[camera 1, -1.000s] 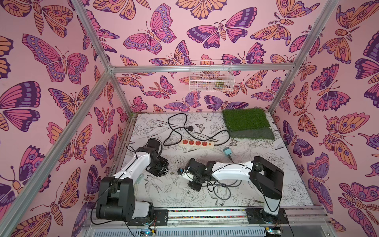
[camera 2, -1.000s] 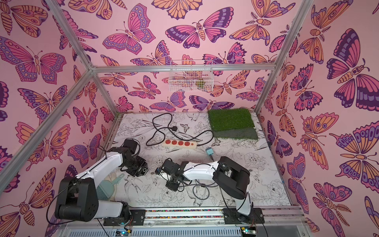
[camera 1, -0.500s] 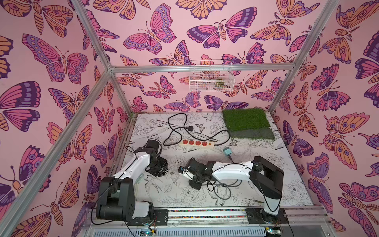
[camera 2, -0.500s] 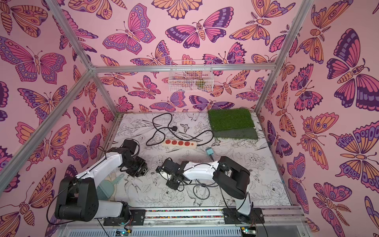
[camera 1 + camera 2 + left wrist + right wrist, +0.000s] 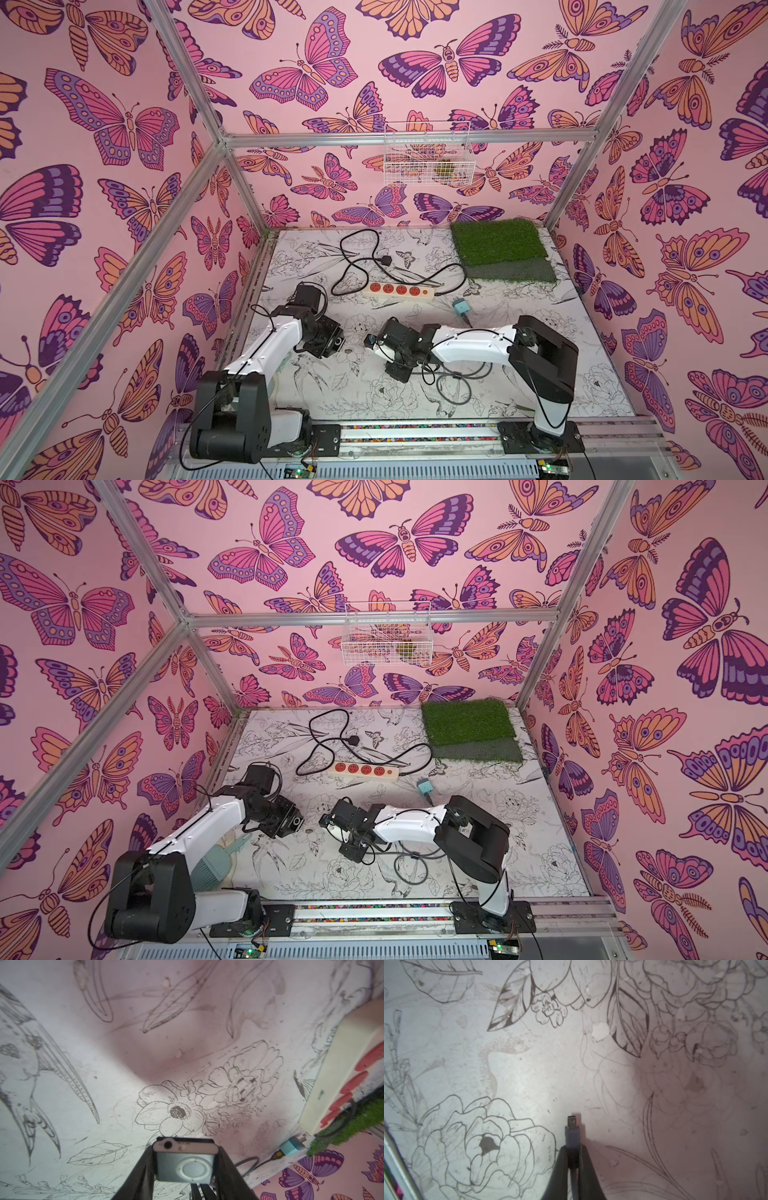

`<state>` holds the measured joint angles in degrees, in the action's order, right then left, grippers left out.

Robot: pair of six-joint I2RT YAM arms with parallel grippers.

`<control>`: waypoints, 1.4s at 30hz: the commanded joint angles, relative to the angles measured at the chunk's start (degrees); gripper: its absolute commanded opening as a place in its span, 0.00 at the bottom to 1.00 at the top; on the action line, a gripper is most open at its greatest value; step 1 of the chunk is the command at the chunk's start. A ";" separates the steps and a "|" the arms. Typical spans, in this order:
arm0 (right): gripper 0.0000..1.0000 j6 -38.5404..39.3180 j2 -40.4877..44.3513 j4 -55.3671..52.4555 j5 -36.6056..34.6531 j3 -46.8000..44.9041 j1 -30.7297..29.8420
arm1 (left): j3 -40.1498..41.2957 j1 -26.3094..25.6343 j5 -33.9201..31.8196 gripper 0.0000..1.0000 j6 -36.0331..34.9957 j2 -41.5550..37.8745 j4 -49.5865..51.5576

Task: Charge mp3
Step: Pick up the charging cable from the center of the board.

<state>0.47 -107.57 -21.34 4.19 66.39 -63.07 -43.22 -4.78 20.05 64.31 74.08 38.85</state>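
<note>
The mp3 (image 5: 185, 1164) is a small grey square player with a pale round ring and a white end with a round socket. My left gripper (image 5: 185, 1154) is shut on its two sides and holds it just above the table. In both top views the left gripper (image 5: 337, 343) (image 5: 296, 823) points toward the right gripper (image 5: 371, 340) (image 5: 325, 818), with a small gap between them. My right gripper (image 5: 573, 1150) is shut on the grey cable plug (image 5: 572, 1132), whose small metal tip sticks out past the fingertips. The thin grey cable (image 5: 453, 380) loops under the right arm.
A teal cube charger adapter (image 5: 460, 307) (image 5: 291, 1147) lies behind the right arm. The cream power strip (image 5: 398, 289) with red sockets and its thick cord with black mains plug (image 5: 386, 260) lie further back. A grass mat (image 5: 498, 245) fills the back right corner. A wire basket (image 5: 428, 153) hangs on the wall.
The right gripper with the cable plug has crept slightly back and to the right. The left arm and the mp3 have moved a little too.
</note>
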 commanded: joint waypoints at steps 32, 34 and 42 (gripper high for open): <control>0.00 -4.20 14.80 17.22 49.33 -11.71 20.11 | 20.90 0.03 13.53 0.00 5.59 -20.29 -45.34; 0.00 -5.06 14.52 18.63 51.37 -11.94 20.67 | 21.74 -0.11 13.82 0.00 5.71 -20.79 -47.27; 0.00 -7.28 12.06 21.12 58.19 -11.29 21.68 | 26.51 -0.66 13.17 0.00 7.19 -25.39 -53.44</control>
<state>-5.39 -94.19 -2.02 57.10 54.61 -41.82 -18.26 -4.95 32.86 71.05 50.19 -10.90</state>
